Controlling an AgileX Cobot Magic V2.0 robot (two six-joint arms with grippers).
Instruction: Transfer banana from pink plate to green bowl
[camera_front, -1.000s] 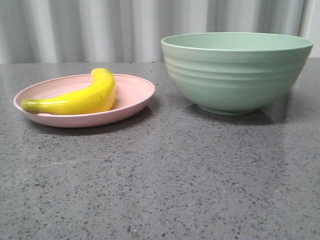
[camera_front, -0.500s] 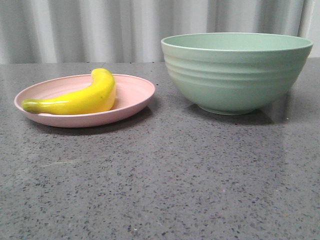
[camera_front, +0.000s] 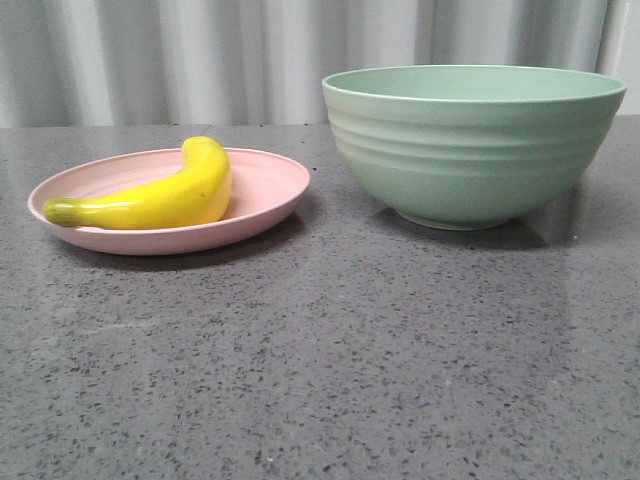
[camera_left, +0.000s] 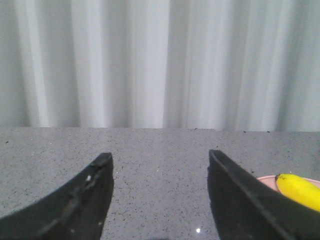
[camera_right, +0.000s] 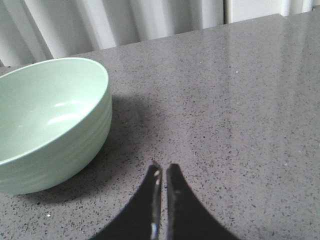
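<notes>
The yellow banana (camera_front: 160, 197) lies on the pink plate (camera_front: 270, 190) at the left of the table. The green bowl (camera_front: 470, 145) stands to the right of the plate and is empty. Neither gripper shows in the front view. My left gripper (camera_left: 159, 159) is open and empty over bare table; the banana's end (camera_left: 300, 191) and a sliver of the plate (camera_left: 266, 180) show past one finger. My right gripper (camera_right: 163, 169) is shut and empty above the table, with the bowl (camera_right: 50, 120) off to one side.
The grey speckled tabletop (camera_front: 320, 360) runs back to a pale pleated curtain (camera_front: 200, 60).
</notes>
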